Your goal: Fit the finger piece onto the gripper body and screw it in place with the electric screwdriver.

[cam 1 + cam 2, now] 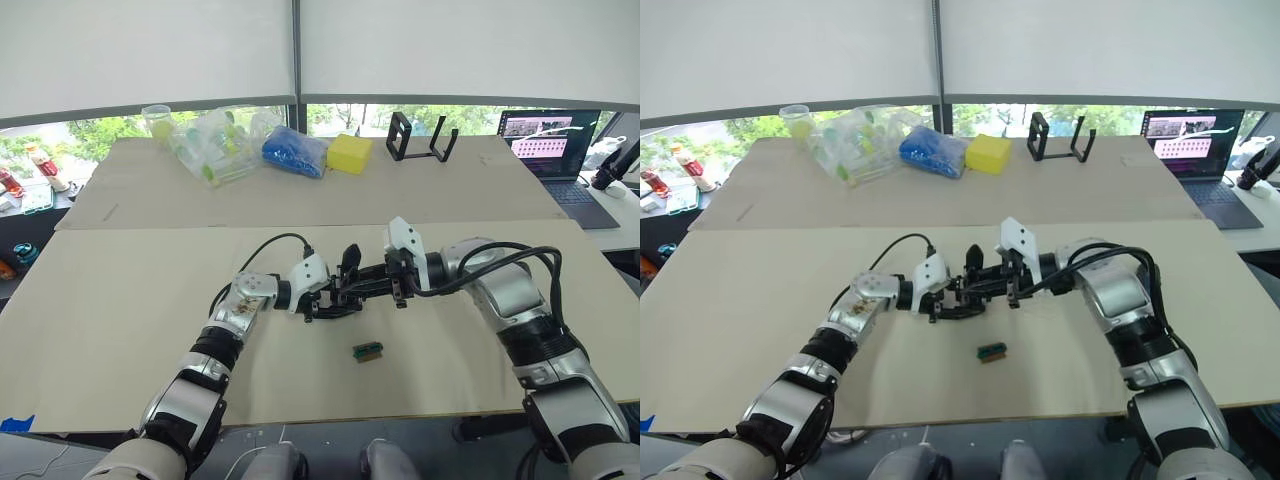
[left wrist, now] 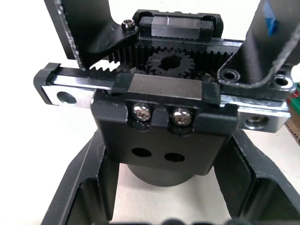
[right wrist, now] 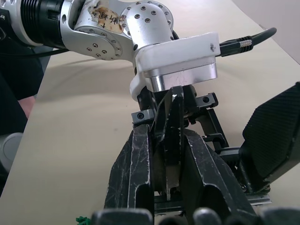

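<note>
Left gripper (image 1: 322,298) clamps the gripper body (image 2: 164,136) steady while right gripper (image 3: 171,187), clenched on the finger piece (image 3: 172,140), aligns it just ahead for fitting.

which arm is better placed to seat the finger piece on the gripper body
Right. The right gripper is shut on the finger piece, already against the gripper body. The left gripper is occupied clamping that body above the table.

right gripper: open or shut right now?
Shut on the finger piece. In the right wrist view both black fingers press against its sides, holding it up to the gripper body that sits in the left gripper.
</note>
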Available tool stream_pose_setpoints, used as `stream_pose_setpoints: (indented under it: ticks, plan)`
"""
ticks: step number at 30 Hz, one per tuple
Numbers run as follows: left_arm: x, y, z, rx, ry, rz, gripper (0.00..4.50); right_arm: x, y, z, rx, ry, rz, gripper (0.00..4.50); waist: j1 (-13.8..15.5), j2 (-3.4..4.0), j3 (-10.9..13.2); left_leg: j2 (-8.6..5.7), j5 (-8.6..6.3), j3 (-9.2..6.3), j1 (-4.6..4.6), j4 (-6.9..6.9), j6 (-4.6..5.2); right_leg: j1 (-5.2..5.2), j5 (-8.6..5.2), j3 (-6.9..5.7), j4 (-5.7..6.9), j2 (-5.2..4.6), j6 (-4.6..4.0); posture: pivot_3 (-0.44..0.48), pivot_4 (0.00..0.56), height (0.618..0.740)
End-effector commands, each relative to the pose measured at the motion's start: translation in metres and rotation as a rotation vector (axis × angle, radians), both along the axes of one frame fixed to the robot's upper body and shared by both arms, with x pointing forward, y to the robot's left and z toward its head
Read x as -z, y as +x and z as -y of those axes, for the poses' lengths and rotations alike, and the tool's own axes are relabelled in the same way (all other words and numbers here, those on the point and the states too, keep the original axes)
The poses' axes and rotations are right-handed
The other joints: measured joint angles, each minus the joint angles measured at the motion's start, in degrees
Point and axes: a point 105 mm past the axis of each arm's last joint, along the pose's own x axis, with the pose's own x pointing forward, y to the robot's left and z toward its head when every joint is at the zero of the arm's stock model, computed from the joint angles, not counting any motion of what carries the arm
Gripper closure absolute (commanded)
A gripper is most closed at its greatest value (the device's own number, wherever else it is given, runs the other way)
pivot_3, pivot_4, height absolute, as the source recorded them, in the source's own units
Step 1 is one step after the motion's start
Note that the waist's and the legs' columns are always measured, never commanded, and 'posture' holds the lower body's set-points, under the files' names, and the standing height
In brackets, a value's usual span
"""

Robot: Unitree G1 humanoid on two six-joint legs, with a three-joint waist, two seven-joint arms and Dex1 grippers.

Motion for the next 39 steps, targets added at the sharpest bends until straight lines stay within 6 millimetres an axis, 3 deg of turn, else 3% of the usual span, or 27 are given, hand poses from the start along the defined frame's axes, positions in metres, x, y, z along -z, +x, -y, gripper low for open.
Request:
stream_pose_setpoints:
  ticks: [1,6,9,11,14,24,31,39]
  plan:
    - [-0.028,0.005,0.005,0.025,-0.057,0.081,2.20,0.091,-0.015,0.028,0.109,-0.277,-0.299,4.15,0.00,0.00,0.00,0.00,0.00,0.00,0.00,-0.01,0.00,0.01,0.00,0.00,-0.01,0.00,0.00,0.000,0.150,0.740]
    - [-0.027,0.005,0.004,0.020,-0.057,0.081,2.20,0.085,-0.016,0.025,0.076,-0.240,-0.264,4.15,0.00,0.00,0.00,0.00,-0.01,0.00,0.02,-0.05,-0.02,0.03,0.00,0.00,-0.02,-0.01,0.00,0.000,0.150,0.740]
    - [-0.026,0.005,0.004,0.020,-0.056,0.080,2.20,0.068,-0.011,0.015,0.067,-0.150,-0.182,4.15,0.00,-0.01,0.01,0.00,-0.02,0.00,0.02,-0.06,-0.03,0.04,0.00,0.00,-0.03,-0.02,0.00,0.000,0.150,0.740]
    - [-0.026,0.005,0.004,0.019,-0.055,0.078,2.20,0.052,-0.008,0.008,0.069,-0.068,-0.143,3.12,0.01,-0.03,0.03,0.00,-0.02,0.00,0.02,-0.07,-0.03,0.05,0.00,0.00,-0.04,-0.02,0.00,0.000,0.150,0.740]
    - [-0.025,0.005,0.005,0.019,-0.055,0.076,2.20,0.034,-0.007,0.002,0.057,0.000,-0.092,2.19,-0.04,0.04,0.31,-0.02,0.01,0.02,-0.25,-0.09,-0.07,-0.05,0.01,0.07,0.01,-0.02,-0.01,0.000,0.150,0.740]
    - [-0.014,0.000,0.011,0.026,-0.058,0.043,2.20,-0.012,-0.009,0.022,0.099,0.051,0.120,2.16,1.29,-0.02,0.71,-0.07,0.64,0.05,-0.91,-0.08,-0.29,-0.86,0.05,0.08,0.15,0.02,-0.06,0.000,0.150,0.740]
    - [-0.006,0.003,0.012,0.004,-0.057,0.030,2.20,-0.062,-0.028,0.033,0.095,0.162,0.172,2.16,1.97,-0.04,1.01,-0.10,0.66,0.01,-1.18,-0.01,-0.25,-0.97,0.08,-0.01,0.03,-0.01,-0.03,0.000,0.150,0.740]
    - [-0.003,0.008,0.012,-0.018,-0.041,0.022,2.20,-0.071,-0.051,0.065,0.170,0.077,0.172,2.16,2.74,-0.08,1.12,-0.10,0.54,-0.02,-1.24,0.06,0.05,-0.92,0.16,-0.13,0.00,-0.09,-0.06,0.000,0.150,0.740]
